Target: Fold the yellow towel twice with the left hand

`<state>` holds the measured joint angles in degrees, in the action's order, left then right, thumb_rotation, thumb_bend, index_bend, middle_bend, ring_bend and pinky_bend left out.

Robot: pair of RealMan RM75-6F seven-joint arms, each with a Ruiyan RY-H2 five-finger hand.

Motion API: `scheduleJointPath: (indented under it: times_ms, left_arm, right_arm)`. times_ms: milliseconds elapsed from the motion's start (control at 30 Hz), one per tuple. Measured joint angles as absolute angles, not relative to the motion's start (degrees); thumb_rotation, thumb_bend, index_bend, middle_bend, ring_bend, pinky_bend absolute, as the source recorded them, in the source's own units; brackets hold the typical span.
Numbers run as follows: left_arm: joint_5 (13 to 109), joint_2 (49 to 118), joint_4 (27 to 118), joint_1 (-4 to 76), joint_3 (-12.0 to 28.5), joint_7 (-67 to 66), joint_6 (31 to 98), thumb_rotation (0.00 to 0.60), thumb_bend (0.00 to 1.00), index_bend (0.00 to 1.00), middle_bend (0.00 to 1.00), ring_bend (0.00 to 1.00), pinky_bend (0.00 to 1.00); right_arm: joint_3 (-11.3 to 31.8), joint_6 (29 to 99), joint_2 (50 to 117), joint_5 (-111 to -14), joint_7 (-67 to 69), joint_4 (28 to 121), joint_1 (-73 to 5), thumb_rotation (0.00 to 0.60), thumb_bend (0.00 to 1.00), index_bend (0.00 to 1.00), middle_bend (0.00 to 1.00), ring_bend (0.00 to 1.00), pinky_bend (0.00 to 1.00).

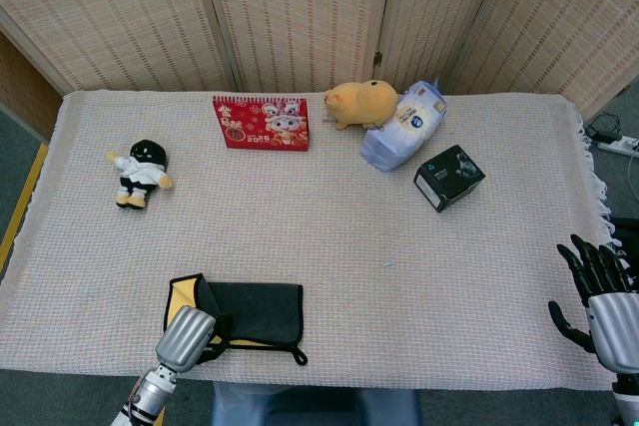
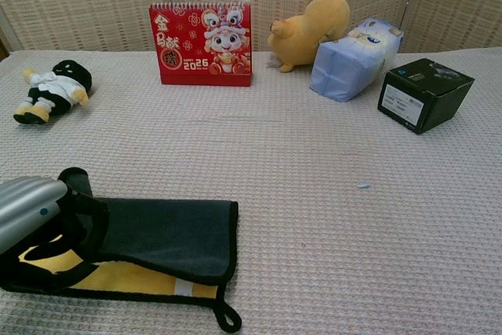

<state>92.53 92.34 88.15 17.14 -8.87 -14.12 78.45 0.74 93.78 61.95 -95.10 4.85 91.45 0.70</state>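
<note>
The yellow towel lies near the table's front left, folded over itself with its dark grey side up. Yellow shows only along its left and front edges, and a hanging loop sticks out at the front right corner. My left hand is at the towel's front left corner. Its black fingers curl around the folded layer and hold it low over the table. My right hand hangs beyond the table's front right corner with fingers spread and nothing in it; the chest view does not show it.
A red calendar stands at the back. Right of it are an orange plush, a blue tissue pack and a black box. A small doll lies at the left.
</note>
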Motion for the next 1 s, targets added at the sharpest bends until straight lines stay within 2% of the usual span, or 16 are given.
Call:
scheduleJointPath:
  times_ms: [333, 500, 800, 933, 1000]
  left_arm:
    - [92.3, 92.9, 86.5, 16.1, -8.0, -13.6, 77.4, 0.600, 0.43, 0.34, 1.00, 1.00, 1.00]
    - [92.1, 92.3, 87.0, 16.0, -7.7, -13.6, 76.8, 0.600, 0.35, 0.22, 1.00, 1.00, 1.00]
    - [93.4, 91.3, 88.0, 15.5, -7.7, -13.3, 76.8, 0.600, 0.23, 0.13, 1.00, 1.00, 1.00]
    - [93.9, 90.7, 88.7, 15.4, -7.7, -13.7, 76.9, 0.600, 0.25, 0.13, 1.00, 1.00, 1.00]
    - [94.5, 90.1, 89.2, 15.5, -7.6, -14.6, 77.1, 0.600, 0.31, 0.18, 1.00, 1.00, 1.00]
  right_arm:
    - [0.5, 93.7, 62.0, -95.5, 4.7, 91.6, 0.7, 0.600, 0.45, 0.00, 0.00, 0.00, 0.00]
    - [0.7, 93.5, 62.1, -95.1, 4.4, 91.5, 0.6, 0.600, 0.45, 0.00, 0.00, 0.00, 0.00]
    - [0.9, 93.2, 62.4, -94.7, 4.0, 91.6, 0.5, 0.600, 0.45, 0.00, 0.00, 0.00, 0.00]
    - [0.9, 93.2, 62.4, -94.7, 4.1, 91.6, 0.5, 0.600, 0.45, 0.00, 0.00, 0.00, 0.00]
    - [0.9, 93.1, 62.3, -94.7, 4.2, 91.6, 0.5, 0.600, 0.45, 0.00, 0.00, 0.00, 0.00]
